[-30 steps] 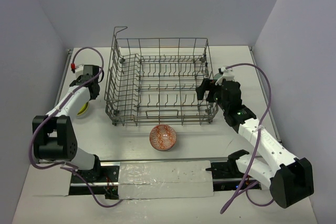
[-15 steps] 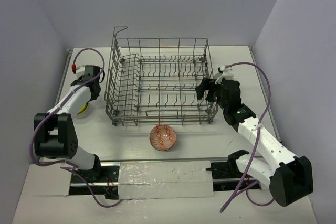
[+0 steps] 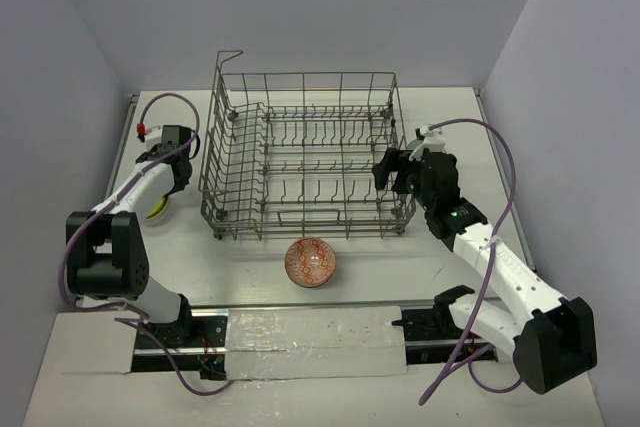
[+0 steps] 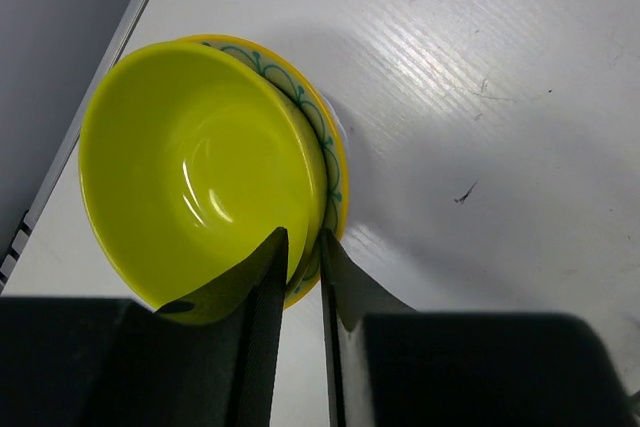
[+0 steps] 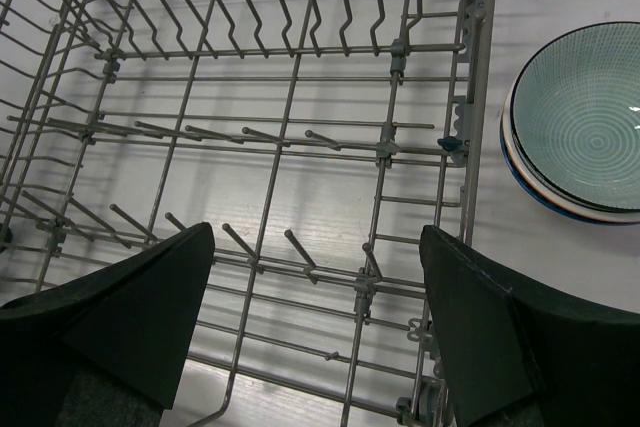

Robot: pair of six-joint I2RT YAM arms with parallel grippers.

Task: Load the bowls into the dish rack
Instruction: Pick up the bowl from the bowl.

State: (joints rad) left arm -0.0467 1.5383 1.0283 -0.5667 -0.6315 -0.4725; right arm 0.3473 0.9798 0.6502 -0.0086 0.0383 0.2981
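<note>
- One dish rack (image 3: 305, 157), a grey wire basket with rows of upright tines, stands at the middle of the white counter (image 3: 240, 262).
- Five bowls can be counted, and all of them sit on the counter outside the rack.
- A single red-and-white patterned bowl (image 3: 311, 261) sits upright just in front of the rack's near edge, apart from both arms.
- Two are nested at the far left of the counter: a lime bowl (image 4: 190, 167) inside a yellow bowl with a green-patterned rim (image 4: 337, 182).
- Two are stacked just beyond the rack's right end: a teal ringed bowl (image 5: 585, 112) on top of a white-rimmed bowl (image 5: 520, 169), of which only the edge shows.
- The left arm reaches forward along the left side of the counter. Its tool (image 4: 300, 247) is drawn narrow onto the lime bowl's rim, with one finger inside the bowl. Whether the yellow rim is pinched too cannot be told.
- The right arm stretches up and inward. Its tool (image 5: 315, 237) is spread wide above the rack's right end and holds nothing.
- Compared with a second ago, the rack and the red-and-white bowl lie where they were. Both arms have shifted only slightly.
</note>
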